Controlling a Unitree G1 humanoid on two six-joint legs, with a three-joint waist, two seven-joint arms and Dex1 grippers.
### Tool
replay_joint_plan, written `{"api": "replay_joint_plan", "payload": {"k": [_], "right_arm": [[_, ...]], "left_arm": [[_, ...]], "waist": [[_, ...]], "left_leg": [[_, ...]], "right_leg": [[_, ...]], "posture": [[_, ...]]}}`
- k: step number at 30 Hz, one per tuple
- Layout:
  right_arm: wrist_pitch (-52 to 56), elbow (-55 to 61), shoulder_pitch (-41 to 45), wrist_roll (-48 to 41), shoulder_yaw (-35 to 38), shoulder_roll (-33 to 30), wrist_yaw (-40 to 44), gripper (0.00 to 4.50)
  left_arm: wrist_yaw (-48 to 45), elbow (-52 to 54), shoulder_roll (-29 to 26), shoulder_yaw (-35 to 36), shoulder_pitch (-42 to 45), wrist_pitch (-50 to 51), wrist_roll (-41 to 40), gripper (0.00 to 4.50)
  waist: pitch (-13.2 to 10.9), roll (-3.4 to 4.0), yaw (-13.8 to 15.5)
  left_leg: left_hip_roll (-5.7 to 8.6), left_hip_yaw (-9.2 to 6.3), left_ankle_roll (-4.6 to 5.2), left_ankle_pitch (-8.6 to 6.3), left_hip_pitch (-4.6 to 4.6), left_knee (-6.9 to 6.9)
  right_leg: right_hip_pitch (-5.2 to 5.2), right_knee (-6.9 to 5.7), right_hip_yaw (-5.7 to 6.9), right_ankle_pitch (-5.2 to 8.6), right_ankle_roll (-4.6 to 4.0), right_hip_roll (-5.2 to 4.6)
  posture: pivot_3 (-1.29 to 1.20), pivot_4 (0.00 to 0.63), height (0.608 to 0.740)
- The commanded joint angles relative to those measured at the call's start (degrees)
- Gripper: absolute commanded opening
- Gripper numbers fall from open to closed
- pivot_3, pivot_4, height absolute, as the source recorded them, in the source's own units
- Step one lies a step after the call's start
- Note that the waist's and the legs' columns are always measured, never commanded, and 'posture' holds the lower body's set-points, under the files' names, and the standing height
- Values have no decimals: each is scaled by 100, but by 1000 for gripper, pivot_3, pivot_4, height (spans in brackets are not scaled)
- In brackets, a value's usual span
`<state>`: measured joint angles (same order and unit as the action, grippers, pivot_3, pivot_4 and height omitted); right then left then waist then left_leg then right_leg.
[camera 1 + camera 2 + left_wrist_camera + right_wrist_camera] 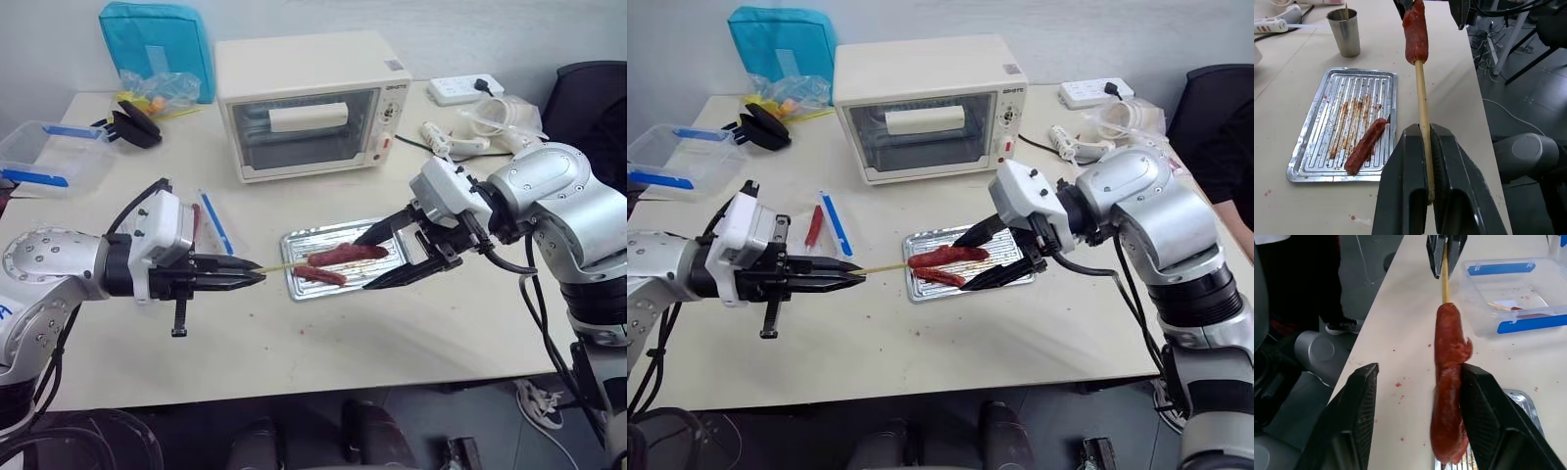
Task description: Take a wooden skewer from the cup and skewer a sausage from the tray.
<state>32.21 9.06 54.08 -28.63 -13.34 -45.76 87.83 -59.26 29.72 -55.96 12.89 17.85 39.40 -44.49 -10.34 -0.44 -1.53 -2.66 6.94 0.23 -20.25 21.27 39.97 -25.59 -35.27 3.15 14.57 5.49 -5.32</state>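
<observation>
Gripping the wooden skewer (1422, 117), left end effector (257, 277) holds sausage (1449, 382) between right end effector's (1418, 418) parted fingers.

A pale cream table (411, 333) stands against a light grey wall (294, 15), evenly lit. A black chair (588, 93) sits past its far right corner, and dark grey floor (1376, 254) shows beyond the near edge

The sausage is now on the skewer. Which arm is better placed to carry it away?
Left, probably. The left gripper is shut on the skewer, which runs into the sausage. The right gripper stands open around the sausage, holding nothing.
</observation>
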Motion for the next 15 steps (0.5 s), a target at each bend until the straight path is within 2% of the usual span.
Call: {"api": "replay_joint_plan", "payload": {"k": [1, 8, 15], "right_arm": [[-226, -129, 310, 115, 205, -2, -56, 2408], [-28, -471, 423, 168, 399, 27, -459, 2408], [529, -310, 366, -227, 758, 83, -845, 2408]], "left_arm": [[341, 420, 86, 402, -362, 44, -119, 0], [1393, 1125, 486, 1204, -1296, 197, -114, 0], [3435, 1917, 1264, 1615, -1903, 675, 306, 0]], "waist": [[0, 0, -8], [0, 0, -4], [0, -1, 1]], "left_leg": [[0, 1, 0, 0, 0, 0], [-3, -2, -1, -1, -2, 0], [-9, -6, 2, -2, -3, 0]], "right_leg": [[-1, -1, -3, 0, 0, 0], [-1, -6, -5, 2, -3, -10], [0, -9, -6, 2, -3, -19]], "posture": [[0, 150, 740], [0, 150, 740], [0, 150, 740]]}}
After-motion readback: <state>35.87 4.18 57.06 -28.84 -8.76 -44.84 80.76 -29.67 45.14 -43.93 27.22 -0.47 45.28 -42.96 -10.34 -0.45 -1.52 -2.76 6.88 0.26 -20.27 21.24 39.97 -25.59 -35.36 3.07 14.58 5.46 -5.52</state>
